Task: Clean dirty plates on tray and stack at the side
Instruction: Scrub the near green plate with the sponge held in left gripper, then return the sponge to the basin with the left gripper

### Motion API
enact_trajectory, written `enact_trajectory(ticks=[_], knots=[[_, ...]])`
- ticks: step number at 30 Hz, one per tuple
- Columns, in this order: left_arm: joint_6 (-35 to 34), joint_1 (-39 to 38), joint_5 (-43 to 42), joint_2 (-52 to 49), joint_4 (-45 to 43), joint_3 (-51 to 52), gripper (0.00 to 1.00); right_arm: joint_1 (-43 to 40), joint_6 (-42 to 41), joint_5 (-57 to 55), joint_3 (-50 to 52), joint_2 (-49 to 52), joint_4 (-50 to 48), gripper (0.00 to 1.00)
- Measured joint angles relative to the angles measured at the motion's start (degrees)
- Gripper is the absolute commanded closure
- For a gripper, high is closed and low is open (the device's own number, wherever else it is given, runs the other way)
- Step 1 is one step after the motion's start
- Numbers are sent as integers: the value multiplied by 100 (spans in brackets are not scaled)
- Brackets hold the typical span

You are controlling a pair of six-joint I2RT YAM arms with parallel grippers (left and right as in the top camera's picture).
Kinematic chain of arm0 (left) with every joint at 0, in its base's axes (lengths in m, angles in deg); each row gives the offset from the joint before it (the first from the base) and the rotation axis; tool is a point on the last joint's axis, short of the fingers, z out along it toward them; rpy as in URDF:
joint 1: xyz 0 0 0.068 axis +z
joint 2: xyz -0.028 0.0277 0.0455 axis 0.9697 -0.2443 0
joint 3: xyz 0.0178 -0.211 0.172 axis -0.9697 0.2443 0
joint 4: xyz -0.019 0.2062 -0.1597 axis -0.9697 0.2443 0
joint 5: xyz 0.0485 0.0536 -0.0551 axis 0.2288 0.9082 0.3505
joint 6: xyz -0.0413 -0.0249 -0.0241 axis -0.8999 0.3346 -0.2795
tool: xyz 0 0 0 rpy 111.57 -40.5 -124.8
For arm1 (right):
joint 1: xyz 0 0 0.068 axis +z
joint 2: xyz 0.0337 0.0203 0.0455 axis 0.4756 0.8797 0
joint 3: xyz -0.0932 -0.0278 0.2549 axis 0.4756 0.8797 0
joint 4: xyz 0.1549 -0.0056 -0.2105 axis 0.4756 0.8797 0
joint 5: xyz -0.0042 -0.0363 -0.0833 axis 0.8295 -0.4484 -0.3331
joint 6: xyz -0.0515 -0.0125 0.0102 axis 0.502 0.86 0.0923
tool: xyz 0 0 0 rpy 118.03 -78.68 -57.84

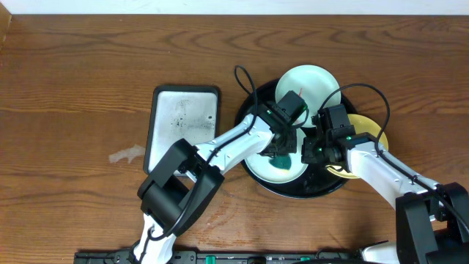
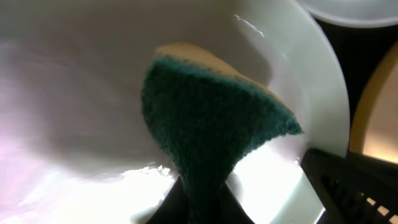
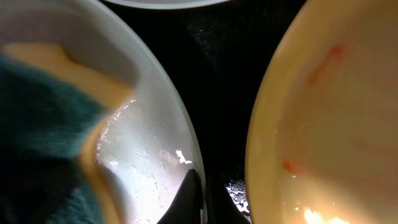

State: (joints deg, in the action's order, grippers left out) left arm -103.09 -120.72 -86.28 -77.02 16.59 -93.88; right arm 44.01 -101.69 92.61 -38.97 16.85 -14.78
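Plates sit three to the black tray (image 1: 326,188): the near mint-green plate (image 1: 256,167) at front left, a second mint-green plate (image 1: 311,82) at the back, and the yellow plate (image 1: 370,130) on the right, red-smeared. Press too hard and the near plate will likely skate on the glossy tray or tip at its rim, knocking its yellow neighbour. A wet plate could also slip when you lift it. Your left gripper (image 1: 282,147) is directly above the near plate, clamped tight on a green-and-yellow sponge (image 2: 211,124) with the yellow face on the plate's bowl. Your right gripper (image 1: 316,150) is at that plate's right rim, between it and the yellow one. One dark fingertip (image 3: 189,196) meets the rim, and the jaws are shut, at most pinching something thin like the rim. A silver tray (image 1: 183,121) lies just left.
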Motion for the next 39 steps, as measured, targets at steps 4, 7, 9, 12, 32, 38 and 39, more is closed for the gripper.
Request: enact_trajectory(ticks=[4, 7, 9, 12, 32, 38, 39], knots=[[-9, -20, -402, -11, -225, 63, 93, 0, 2, -35, -2, -2, 4, 99], [17, -85, -693, -28, -289, 70, 92, 0, 2, -33, -2, -2, 2, 99], [61, -111, -780, -31, -238, 74, 92, 0, 2, -31, -2, -2, 4, 99], [299, -109, -879, -31, -7, 74, 92, 0, 4, -39, -4, -2, 13, 99], [422, 356, 1711, 227, 1495, -168, 92, 0, 7, 42, -13, -2, 46, 99], [420, 525, 2155, 1440, 1749, -181, 93, 0, 46, 37, -13, -2, 44, 99], [422, 573, 2186, 1674, 1836, -195, 92, 0, 50, 35, -13, -2, 44, 99]])
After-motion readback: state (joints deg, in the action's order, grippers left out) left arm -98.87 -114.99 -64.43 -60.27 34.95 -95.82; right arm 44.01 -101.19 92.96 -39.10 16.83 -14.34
